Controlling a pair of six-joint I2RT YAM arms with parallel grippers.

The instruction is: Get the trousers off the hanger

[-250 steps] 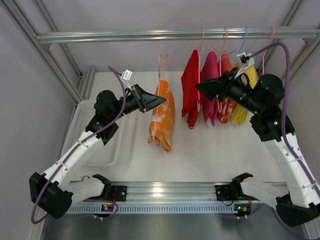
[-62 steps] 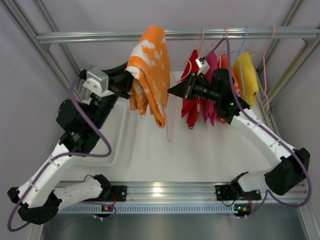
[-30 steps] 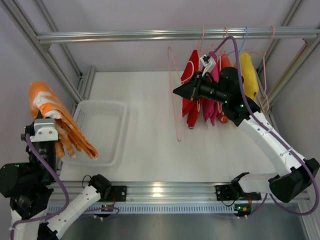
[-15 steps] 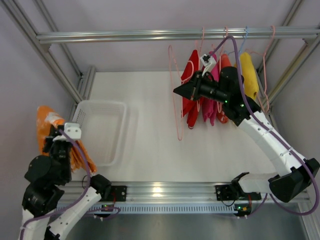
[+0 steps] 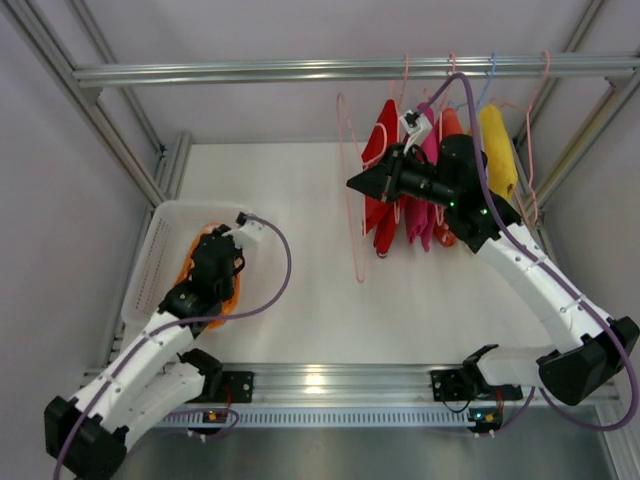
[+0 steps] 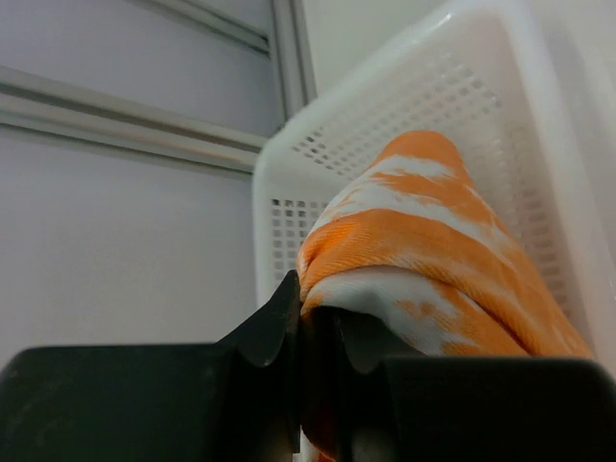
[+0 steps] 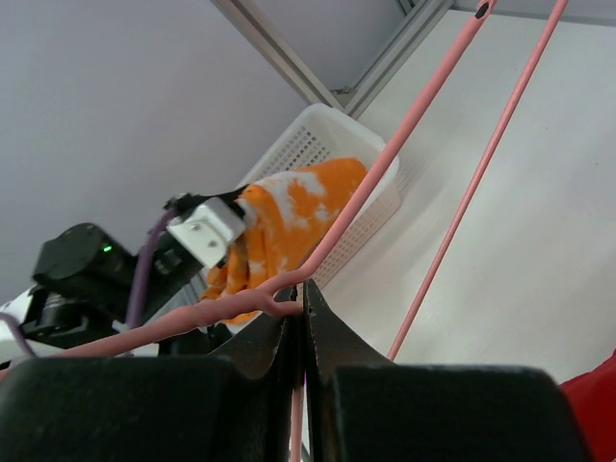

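The trousers (image 5: 229,296), orange cloth with white blotches, lie bunched inside the white basket (image 5: 165,235) at the left. My left gripper (image 5: 202,264) reaches into the basket, shut on a fold of the trousers (image 6: 433,250). The bare pale pink hanger (image 5: 341,130) hangs in mid air over the table. My right gripper (image 5: 352,183) is shut on its wire near the twisted neck. In the right wrist view the hanger (image 7: 404,135) runs up from the shut gripper (image 7: 301,298), with the trousers (image 7: 289,221) and basket (image 7: 308,144) beyond.
A metal rail (image 5: 250,70) crosses the back. On it at the right hang a red garment (image 5: 382,170), a pink one (image 5: 420,180) and a yellow one (image 5: 497,150), plus a blue hanger (image 5: 489,75). Frame posts stand at both sides.
My left arm has swung from over the middle of the table down into the basket, carrying the trousers with it. The right arm has moved lower and shut its gripper on the hanger, now off the rail.
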